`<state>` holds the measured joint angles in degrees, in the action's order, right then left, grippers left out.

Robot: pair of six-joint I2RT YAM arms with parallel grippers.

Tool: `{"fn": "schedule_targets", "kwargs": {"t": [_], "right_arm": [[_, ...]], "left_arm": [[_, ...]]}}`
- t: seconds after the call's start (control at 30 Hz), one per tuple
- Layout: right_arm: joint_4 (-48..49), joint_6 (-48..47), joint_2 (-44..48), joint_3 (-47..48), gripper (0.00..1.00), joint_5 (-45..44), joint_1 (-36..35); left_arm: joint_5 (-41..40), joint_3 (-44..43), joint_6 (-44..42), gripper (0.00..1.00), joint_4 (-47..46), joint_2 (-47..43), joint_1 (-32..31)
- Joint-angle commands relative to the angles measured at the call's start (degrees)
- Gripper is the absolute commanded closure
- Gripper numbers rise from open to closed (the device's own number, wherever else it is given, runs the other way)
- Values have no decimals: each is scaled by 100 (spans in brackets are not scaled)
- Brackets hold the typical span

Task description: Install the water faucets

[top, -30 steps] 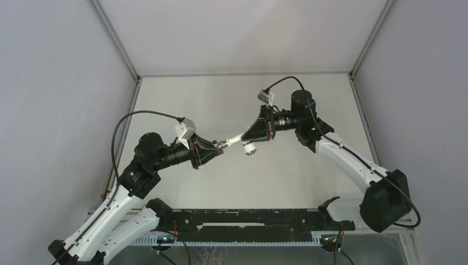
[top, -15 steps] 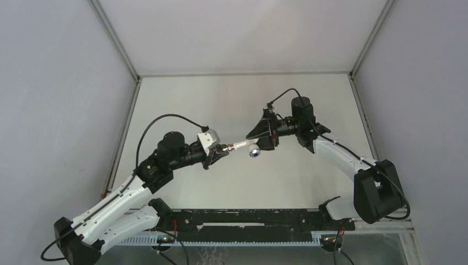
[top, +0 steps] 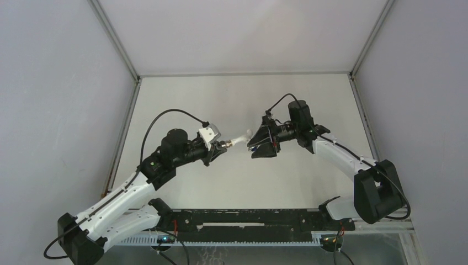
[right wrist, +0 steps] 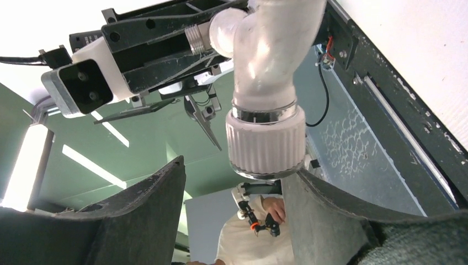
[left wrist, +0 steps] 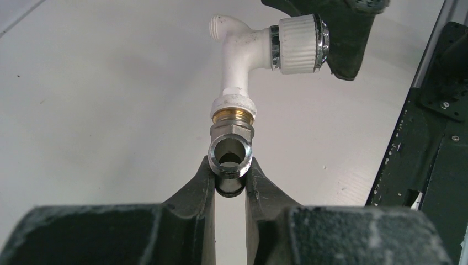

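The top external camera looks down from above and well behind the left gripper [top: 219, 147] and the right gripper [top: 252, 144], far off, taking in the table [top: 182, 105]. The left wrist camera sits close behind its fingers, facing out to the grey metal fitting [left wrist: 230, 144] between them. The right wrist camera peers upward between its fingers, very near the white tap [right wrist: 265, 83]. All three share the joined tap and fitting.

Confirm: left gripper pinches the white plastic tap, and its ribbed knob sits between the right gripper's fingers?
No: the left wrist view shows the left gripper pinching the grey metal fitting, not the tap. The knob sits between the fingers of the right gripper.
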<state>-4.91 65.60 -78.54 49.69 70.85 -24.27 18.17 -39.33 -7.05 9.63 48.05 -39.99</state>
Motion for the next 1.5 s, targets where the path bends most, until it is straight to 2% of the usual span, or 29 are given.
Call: {"fn": "schedule_targets", "kwargs": {"t": [0.0, 0.17, 0.3, 0.63, 0.73, 0.8, 0.9, 0.97, 1.07, 1.17, 1.3, 1.47], "right_arm": [[53, -75, 222, 74, 30, 177, -179], [757, 421, 345, 80, 30, 201, -251], [708, 330, 443, 135, 30, 104, -124], [-1533, -1563, 690, 251, 29, -570, 472], [-1732, -2322, 683, 213, 27, -1114, 420], [-1111, -2466, 893, -41, 28, -1364, 277], [893, -2057, 1847, -929, 26, -1864, 172], [1960, -2008, 2315, -1446, 18, -2015, 150], [1814, -2247, 2416, -1435, 16, -2145, 180], [1859, -2128, 2131, -1418, 16, -2058, 208], [2542, -1562, 1563, -1418, 15, -1692, -49], [3125, -1073, 1288, -1379, 14, -1592, -537]], "left_arm": [[53, -241, 137, 100, -356, 38, 19], [202, -225, 112, 100, -253, 77, 22], [246, -246, 151, 100, -152, 72, 22], [636, -265, 566, 100, -352, -14, 147], [778, -312, 660, 100, -412, -5, 179], [908, -388, 875, 100, -390, 26, 202], [1054, -502, 1011, 100, -270, 11, 235], [1140, -571, 1070, 100, -175, -21, 264], [1321, -597, 1231, 100, -183, -82, 310], [1536, -602, 1438, 100, -277, -102, 366], [1606, -627, 1530, 100, -341, -123, 398], [1386, -612, 1540, 100, -350, -141, 402]]}}
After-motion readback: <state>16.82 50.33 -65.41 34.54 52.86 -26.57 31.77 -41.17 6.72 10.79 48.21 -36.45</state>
